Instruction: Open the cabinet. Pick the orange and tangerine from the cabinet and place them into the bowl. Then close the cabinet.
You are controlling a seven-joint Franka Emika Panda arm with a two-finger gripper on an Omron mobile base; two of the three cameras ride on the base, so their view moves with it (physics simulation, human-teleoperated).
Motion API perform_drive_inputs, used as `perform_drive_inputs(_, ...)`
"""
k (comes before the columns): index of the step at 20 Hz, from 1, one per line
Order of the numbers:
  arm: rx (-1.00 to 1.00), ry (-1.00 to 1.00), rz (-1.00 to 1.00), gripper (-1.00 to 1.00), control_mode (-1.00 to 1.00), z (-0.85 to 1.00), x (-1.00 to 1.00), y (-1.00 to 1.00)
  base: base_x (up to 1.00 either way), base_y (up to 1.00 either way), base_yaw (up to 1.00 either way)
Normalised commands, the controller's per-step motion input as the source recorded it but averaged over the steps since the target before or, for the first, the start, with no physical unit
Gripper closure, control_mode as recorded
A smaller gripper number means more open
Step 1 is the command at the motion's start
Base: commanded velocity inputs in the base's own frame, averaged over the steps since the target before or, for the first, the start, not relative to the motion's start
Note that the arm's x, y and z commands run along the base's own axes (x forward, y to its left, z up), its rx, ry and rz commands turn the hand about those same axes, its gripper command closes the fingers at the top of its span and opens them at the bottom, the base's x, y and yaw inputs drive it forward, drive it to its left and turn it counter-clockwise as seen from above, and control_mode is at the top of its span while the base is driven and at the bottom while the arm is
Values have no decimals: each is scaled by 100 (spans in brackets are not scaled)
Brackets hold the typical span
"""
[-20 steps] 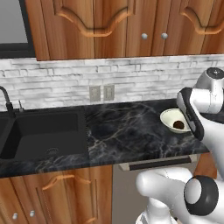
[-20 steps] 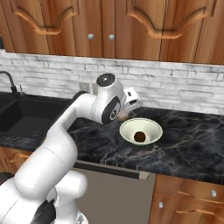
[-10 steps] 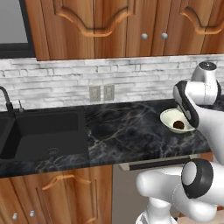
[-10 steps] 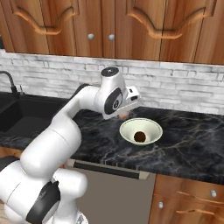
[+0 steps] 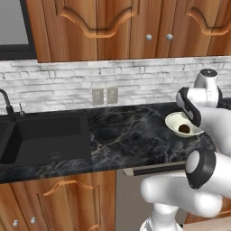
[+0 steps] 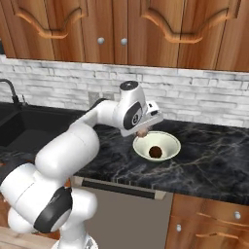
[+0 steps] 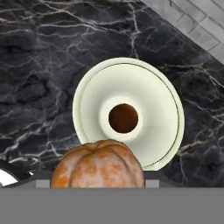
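One tangerine in gripper grasp

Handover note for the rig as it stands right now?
Gripper: shut on the ridged orange citrus fruit, held above the near rim of the wide pale cream bowl.
Bowl: on the black marble counter, one small dark round fruit already inside.
Reddish-brown wooden wall cabinet doors: all look shut.
Done: one fruit in the bowl, second picked.
Left: drop the held fruit into the bowl; confirm the cabinet is closed.
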Motion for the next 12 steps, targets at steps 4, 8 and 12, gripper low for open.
perform_drive_inputs(4,3,0,4,100,-100,-8,51,-40,0,0,0)
perform_drive_inputs(8,0,2,5,100,-100,-33,40,-23,0,0,0)
perform_drive_inputs(12,0,0,7,100,-100,-46,9,-20,0,0,0)
